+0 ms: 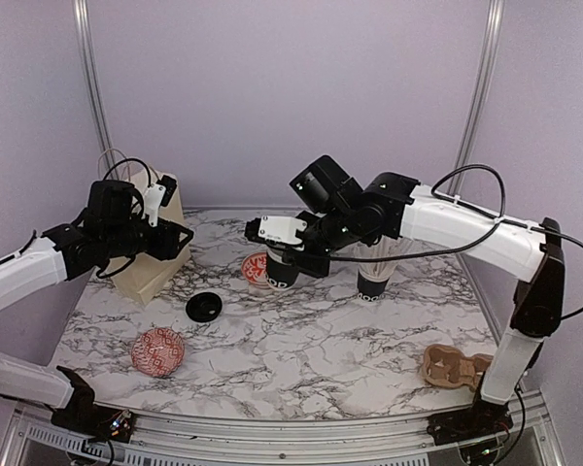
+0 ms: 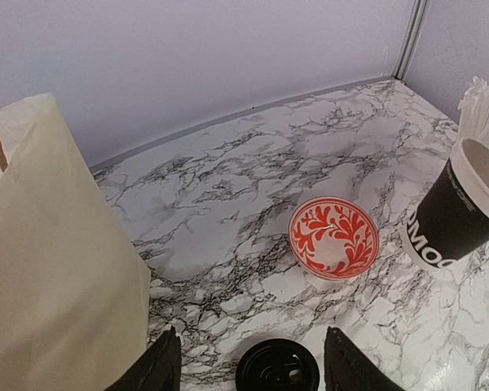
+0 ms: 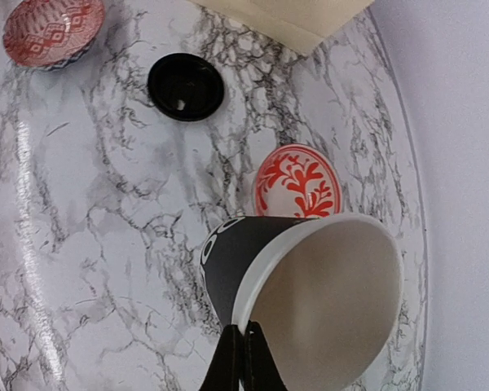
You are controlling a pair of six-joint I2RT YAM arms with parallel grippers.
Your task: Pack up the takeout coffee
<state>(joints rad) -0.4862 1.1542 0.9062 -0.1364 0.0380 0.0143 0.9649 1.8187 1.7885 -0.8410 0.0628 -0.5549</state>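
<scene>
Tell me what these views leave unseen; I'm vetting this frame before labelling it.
Paper bag, inside: top view shows only its outside, left arm across it; left wrist, only a side wall.
Cup print: curves out of sight in left wrist view; too small from the top.
Straw cup, upper part: top view, right arm covers it.
</scene>
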